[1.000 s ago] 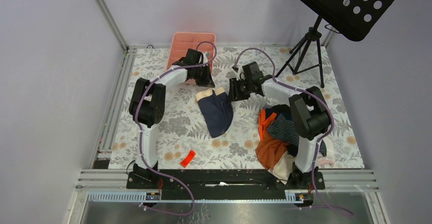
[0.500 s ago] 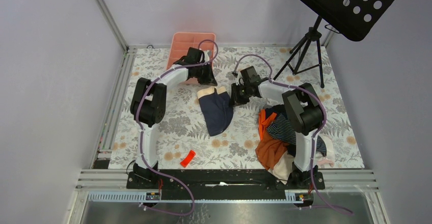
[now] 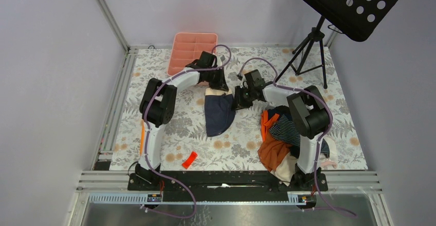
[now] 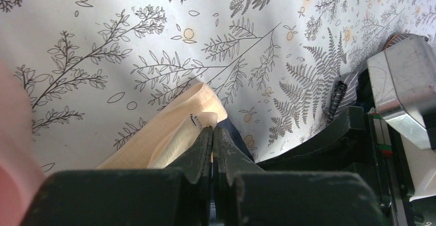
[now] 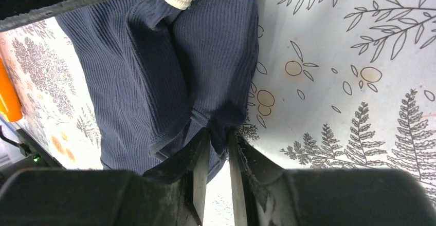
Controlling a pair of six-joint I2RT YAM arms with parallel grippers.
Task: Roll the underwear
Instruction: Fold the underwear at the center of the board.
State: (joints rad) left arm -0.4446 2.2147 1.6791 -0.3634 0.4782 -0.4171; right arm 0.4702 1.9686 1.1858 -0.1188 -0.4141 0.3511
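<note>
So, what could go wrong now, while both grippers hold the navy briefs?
The left gripper pinches only the edge of the tan waistband, so it may slip out. The right gripper holds a small fold of the navy briefs; uneven pulling could bunch the cloth instead of rolling it.

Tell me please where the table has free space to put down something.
Free: the near middle, bordered by the small red object, the navy underwear and the clothes pile; also the strip along the table's left edge. Crowded: the far middle, where the left gripper and the right gripper both pinch the underwear, and the near right corner under the pile.
</note>
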